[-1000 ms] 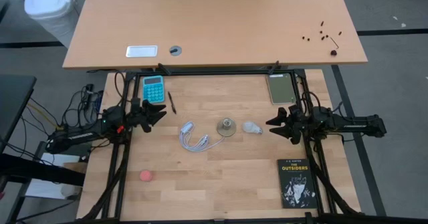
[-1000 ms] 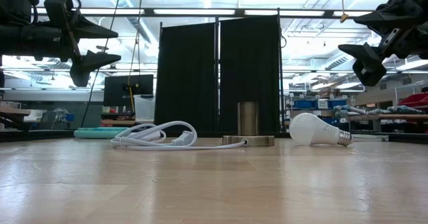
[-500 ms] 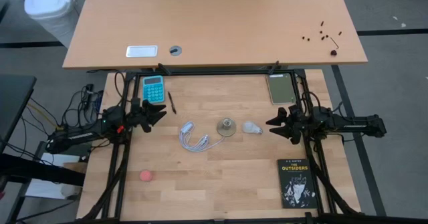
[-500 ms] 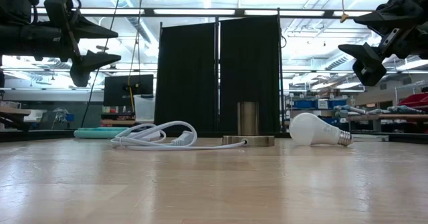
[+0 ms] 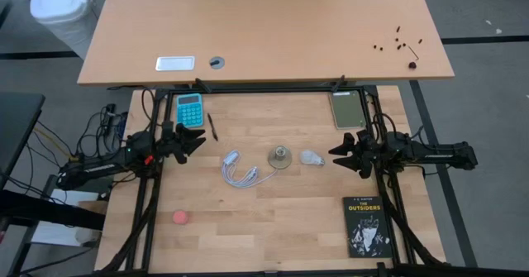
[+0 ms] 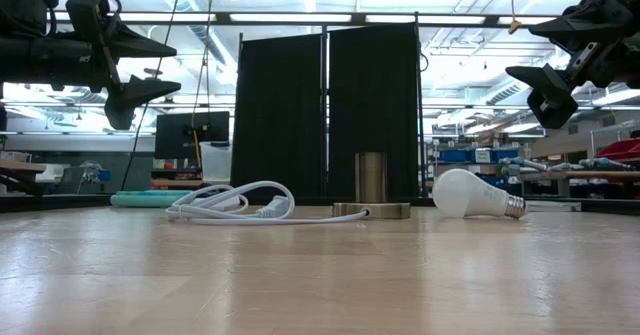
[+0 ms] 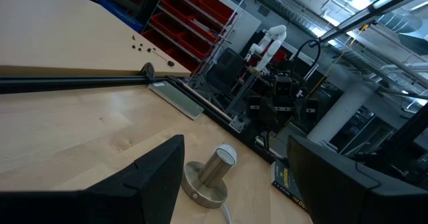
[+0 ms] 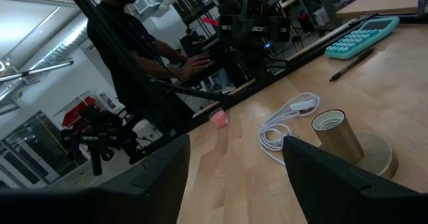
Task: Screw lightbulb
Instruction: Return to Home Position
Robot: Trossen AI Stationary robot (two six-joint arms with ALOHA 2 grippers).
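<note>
The white lightbulb lies on its side on the table, right of the round metal socket; its grey screw base points toward the right edge. The socket stands upright on its disc, with a coiled white cord to its left. My left gripper hovers open above the table's left part. My right gripper hovers open, just right of the bulb and above it.
A teal calculator and a pen lie at the far left, a green-grey pad at the far right, a black book at the near right, a small pink cup-like thing at the near left. A person stands beyond the table.
</note>
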